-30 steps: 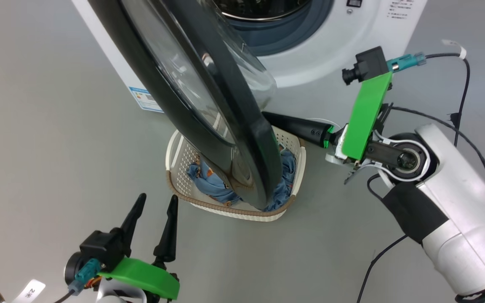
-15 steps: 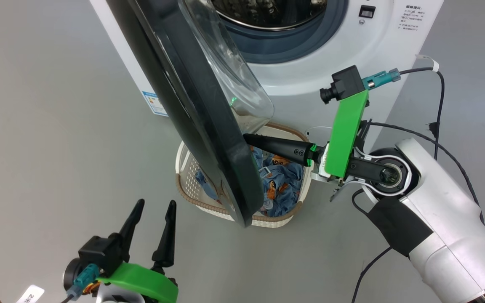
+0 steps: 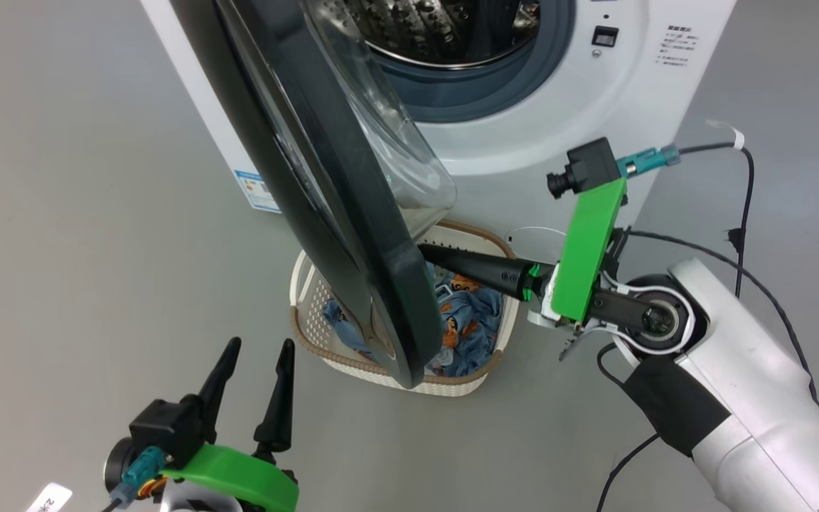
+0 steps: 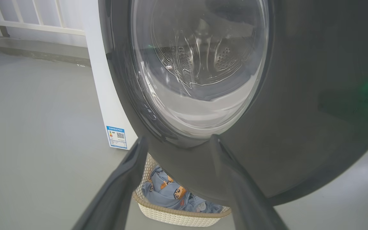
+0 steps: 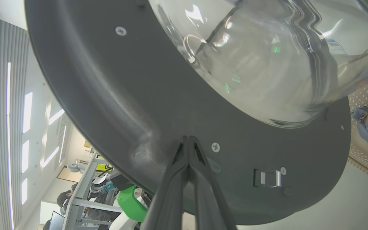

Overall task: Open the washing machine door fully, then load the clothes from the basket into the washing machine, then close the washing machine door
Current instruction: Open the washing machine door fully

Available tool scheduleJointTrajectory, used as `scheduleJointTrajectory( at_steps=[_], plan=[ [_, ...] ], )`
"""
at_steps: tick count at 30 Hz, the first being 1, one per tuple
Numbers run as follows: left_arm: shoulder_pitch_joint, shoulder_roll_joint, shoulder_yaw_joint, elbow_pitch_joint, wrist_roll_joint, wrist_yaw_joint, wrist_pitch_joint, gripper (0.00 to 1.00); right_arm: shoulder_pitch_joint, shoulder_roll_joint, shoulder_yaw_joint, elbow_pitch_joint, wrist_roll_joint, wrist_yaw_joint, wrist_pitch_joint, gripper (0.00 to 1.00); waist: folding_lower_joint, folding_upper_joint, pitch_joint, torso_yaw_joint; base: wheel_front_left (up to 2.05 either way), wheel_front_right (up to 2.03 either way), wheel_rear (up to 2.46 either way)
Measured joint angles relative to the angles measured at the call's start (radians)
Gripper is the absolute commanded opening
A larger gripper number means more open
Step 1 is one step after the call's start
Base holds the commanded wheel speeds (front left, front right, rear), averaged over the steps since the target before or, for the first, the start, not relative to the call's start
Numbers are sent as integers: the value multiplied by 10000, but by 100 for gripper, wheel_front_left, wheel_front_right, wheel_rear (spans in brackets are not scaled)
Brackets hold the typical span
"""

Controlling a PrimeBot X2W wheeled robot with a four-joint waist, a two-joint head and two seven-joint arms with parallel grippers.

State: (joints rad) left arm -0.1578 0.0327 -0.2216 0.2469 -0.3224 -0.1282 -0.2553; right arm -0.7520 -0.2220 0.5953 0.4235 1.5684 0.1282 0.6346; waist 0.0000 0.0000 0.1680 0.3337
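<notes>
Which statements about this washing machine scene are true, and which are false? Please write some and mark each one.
1. The right gripper is shut, with its tips at the inner face of the washing machine door. True.
2. The left gripper is shut on a garment. False: it is open and holds nothing.
3. The clothes lie in the basket. True.
4. The door is closed. False: it stands open, and the steel drum is in sight.
5. The basket stands on top of the washing machine. False: it stands on the floor in front of it.
</notes>
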Motion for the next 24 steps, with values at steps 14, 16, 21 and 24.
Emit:
scheduleJointTrajectory(
  at_steps=[14,16,21,24],
  plan=[
    [357,13,169,6,44,2,0,100,731,-508,203,-531,-408,2,-1007,100,0,0,-341,-637,0,0,0],
    [357,15,209,6,105,0,0,100,883,-621,222,-625,-416,0,-1195,100,0,0,-385,-748,0,0,0],
    [379,17,307,6,167,0,0,100,1326,-924,305,-771,-541,0,-1770,100,0,0,-489,-1032,0,0,0],
    [431,19,420,4,201,0,0,100,1542,-1095,412,-796,-602,2,-2163,100,0,0,-540,-1226,0,0,0]
  ],
)
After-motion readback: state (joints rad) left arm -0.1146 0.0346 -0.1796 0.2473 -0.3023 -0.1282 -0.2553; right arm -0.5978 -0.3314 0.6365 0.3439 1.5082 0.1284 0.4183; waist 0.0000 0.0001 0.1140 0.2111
